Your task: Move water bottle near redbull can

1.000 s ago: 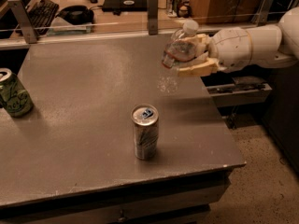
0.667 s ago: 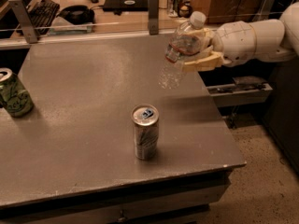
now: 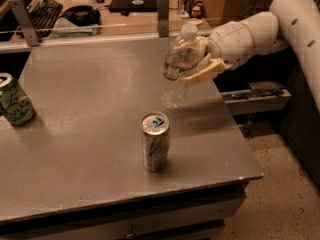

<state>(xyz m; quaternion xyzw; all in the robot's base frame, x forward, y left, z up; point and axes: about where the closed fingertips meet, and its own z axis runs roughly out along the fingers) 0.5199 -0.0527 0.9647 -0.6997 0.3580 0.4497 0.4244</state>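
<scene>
The water bottle (image 3: 180,54), clear with a white cap, is held tilted above the right part of the grey table (image 3: 90,109). My gripper (image 3: 196,61) comes in from the right and is shut on the bottle's body, its cream fingers (image 3: 204,71) wrapped around it. The bottle hangs clear of the tabletop. The redbull can (image 3: 155,141), slim and silver with a blue mark on its top, stands upright near the table's front edge, in front of and a little left of the bottle.
A wider green can (image 3: 15,101) stands at the table's left edge. Behind the table run a rail with posts (image 3: 162,11) and a desk with a keyboard (image 3: 42,9). A low shelf (image 3: 255,96) sits right of the table, over the floor.
My gripper has carried the water bottle a little toward the left, nearer the middle of the table. The cans have not moved.
</scene>
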